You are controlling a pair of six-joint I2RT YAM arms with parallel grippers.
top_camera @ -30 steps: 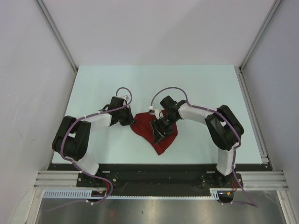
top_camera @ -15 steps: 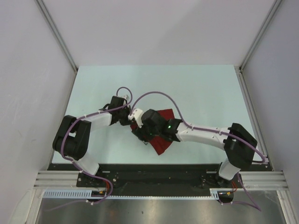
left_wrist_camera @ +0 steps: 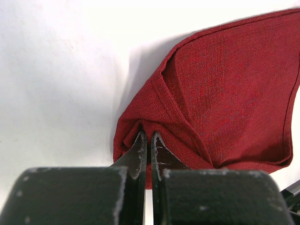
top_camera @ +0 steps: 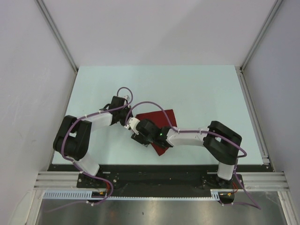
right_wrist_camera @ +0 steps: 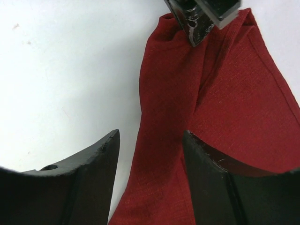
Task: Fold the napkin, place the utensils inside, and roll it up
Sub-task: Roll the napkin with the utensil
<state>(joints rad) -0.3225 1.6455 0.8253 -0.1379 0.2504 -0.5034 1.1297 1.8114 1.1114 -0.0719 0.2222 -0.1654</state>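
The dark red napkin [top_camera: 160,117] lies crumpled near the table's middle, its left corner pinched into a raised ridge. My left gripper [top_camera: 127,122] is shut on that corner; in the left wrist view the jaws [left_wrist_camera: 146,137] meet on gathered cloth, and the rest of the napkin [left_wrist_camera: 229,89] spreads away to the right. My right gripper [top_camera: 137,134] reaches low across the napkin from the right. It stands open [right_wrist_camera: 151,136] astride the cloth ridge [right_wrist_camera: 164,140], without squeezing it, and points at the left gripper's fingers [right_wrist_camera: 199,21]. The utensils are out of view.
The pale green table [top_camera: 201,89] is walled by white panels on three sides, with metal posts at the back corners. The right arm's gripper lies over the napkin's middle, and its cable arches over the far part. A black rail [top_camera: 154,176] runs along the near edge.
The right arm has turned and shifted a little to the left, stretching low over the cloth. The napkin's far part now lies flatter and wider. The left gripper has kept its grip.
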